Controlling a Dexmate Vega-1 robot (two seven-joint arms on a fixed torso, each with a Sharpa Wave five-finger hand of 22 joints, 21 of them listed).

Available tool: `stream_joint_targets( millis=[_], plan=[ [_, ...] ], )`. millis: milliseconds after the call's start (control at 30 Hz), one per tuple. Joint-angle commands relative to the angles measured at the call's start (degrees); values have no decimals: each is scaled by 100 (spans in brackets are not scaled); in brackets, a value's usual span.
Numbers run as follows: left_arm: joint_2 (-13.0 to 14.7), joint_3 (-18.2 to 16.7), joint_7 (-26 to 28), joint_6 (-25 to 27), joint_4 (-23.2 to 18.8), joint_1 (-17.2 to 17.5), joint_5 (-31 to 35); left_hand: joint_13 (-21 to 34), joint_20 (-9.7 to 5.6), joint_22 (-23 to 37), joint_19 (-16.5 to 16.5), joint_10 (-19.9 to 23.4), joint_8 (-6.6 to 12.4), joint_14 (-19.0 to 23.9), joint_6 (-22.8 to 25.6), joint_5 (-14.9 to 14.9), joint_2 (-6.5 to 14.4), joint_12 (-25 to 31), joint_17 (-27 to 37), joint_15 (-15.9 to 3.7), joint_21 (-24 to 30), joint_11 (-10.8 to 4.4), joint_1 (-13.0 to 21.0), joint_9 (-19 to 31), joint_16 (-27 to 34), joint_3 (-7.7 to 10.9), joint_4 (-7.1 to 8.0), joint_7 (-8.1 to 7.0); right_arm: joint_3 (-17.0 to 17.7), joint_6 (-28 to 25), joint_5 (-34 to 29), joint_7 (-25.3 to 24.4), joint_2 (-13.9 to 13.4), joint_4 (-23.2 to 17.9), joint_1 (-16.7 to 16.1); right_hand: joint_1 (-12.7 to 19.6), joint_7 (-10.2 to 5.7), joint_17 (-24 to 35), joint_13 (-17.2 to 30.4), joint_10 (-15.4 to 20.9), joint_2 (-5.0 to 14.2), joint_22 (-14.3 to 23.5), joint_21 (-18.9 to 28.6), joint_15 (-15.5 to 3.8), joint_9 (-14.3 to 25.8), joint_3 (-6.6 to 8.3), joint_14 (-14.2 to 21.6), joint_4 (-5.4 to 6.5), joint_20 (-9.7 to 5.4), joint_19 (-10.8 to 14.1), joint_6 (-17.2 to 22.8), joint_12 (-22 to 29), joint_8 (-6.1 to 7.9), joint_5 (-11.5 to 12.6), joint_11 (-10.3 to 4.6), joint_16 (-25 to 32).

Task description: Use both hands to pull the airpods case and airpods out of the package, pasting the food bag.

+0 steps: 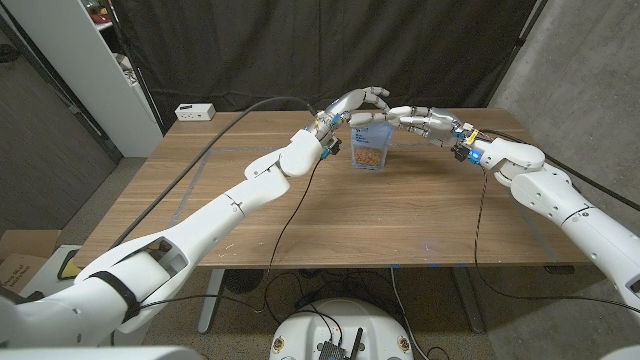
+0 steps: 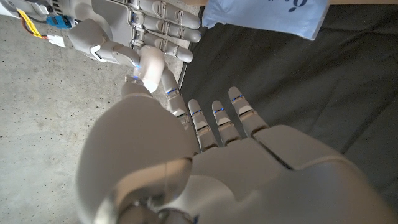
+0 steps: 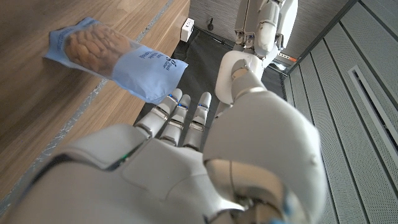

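Food bag [image 1: 370,152] stands upright on the wooden table [image 1: 300,220], toward the far edge, roughly centre. Light blue pouch with a clear window; brown, lumpy snack pieces visible through it in the right wrist view [image 3: 93,46]. Print on the blue part is too small to read.

Both hands meet just above the bag's top. Left hand [image 1: 350,103] comes in from the left, fingers extended out over the bag. Right hand [image 1: 425,121] comes in from the right, fingers stretched toward the left hand's. In the head view their fingertips overlap right at the bag's top edge, so I can't tell whether either hand actually has hold of the bag or is only near it.

Left wrist view: left hand [image 2: 205,155] fingers straight and slightly spread, nothing in them; the right hand [image 2: 149,37] sits opposite, thumb touching or nearly touching the left thumb. Bag's blue edge [image 2: 267,15] is cut off at the frame border, apart from the visible left fingers.

Right wrist view: right hand [image 3: 186,149] fingers extended, tips visible beside the bag's lower corner; contact unclear. Left hand [image 3: 261,25] partly cut off.

White power strip [image 1: 195,111] at the far left table corner. Cables [image 1: 290,215] trail across the tabletop. No clear sight of anything other than snacks inside the bag.
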Motion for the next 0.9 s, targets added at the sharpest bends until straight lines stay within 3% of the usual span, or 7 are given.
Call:
stream_joint_targets(
  millis=[33,300,467,567,700,900],
  plan=[
    [-58,57,-31,154,64,-92,62,14,34,19,13,26,40,14,56,51,-10,1,6,-200,20,-22,149,41,-24,12,-84,-15,49,-17,124,38,73,42,-20,22,7,27,35,51,22,34,38,-635,592,0,47,31,6,40,0,32,205,29,-1,39],
    [-102,91,0,106,158,-140,48,20,53,18,12,9,126,7,196,86,37,-9,5,-179,24,-58,326,106,-29,59,-177,-64,55,-33,145,39,101,42,-17,21,-26,46,52,38,34,36,32,-652,723,-2,28,44,-32,16,-38,33,237,43,-9,64],
    [-109,91,54,68,159,-114,43,29,85,21,23,98,261,70,437,141,253,19,27,-263,38,-160,553,180,6,195,-257,-150,54,-37,135,14,104,37,-37,13,-48,53,58,23,38,36,29,-658,766,-6,8,54,-51,5,-65,29,240,45,-24,67],
    [-107,68,65,5,163,-87,-21,33,87,25,40,132,317,89,559,156,372,30,42,-264,52,-134,635,194,20,268,-272,-142,58,-43,130,-18,103,24,-55,10,-50,57,60,20,40,36,31,-656,783,-7,11,57,-55,7,-52,29,251,46,-29,73],
    [-89,43,44,-47,151,-66,-83,39,74,31,46,170,345,111,614,154,520,42,70,-282,66,-151,634,205,43,352,-221,-157,52,-39,110,-32,100,18,-61,3,-65,61,63,31,43,37,31,-659,801,-10,13,65,-54,6,-51,34,257,46,-39,80],
    [-73,1,-19,-103,142,-38,-206,55,133,51,5,85,306,61,446,140,706,9,125,-207,81,-33,444,274,50,601,76,-107,46,-40,91,-62,101,10,-70,-36,-132,74,72,106,30,37,45,-671,859,-33,50,88,-25,38,63,67,320,37,-45,115]
  ],
)
